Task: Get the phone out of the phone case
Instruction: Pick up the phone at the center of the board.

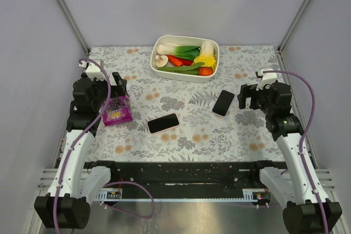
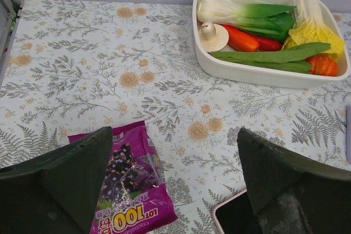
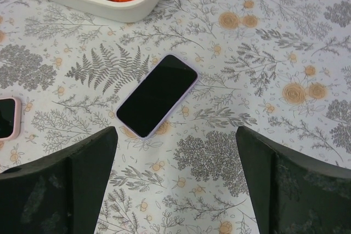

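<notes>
Phone [image 3: 157,95] just ahead of right hand [image 3: 175,135]

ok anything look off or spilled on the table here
Nothing stands out: the pink-cased phone and lilac-cased phone lie flat, screens up; the vegetables sit inside the white tub; the purple snack packet lies flat.

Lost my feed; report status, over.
Left gripper open, empty, by snack bag. Right gripper open, empty, near lilac phone. It and pink phone lie flat, cased, untouched. Nothing in the way.
</notes>
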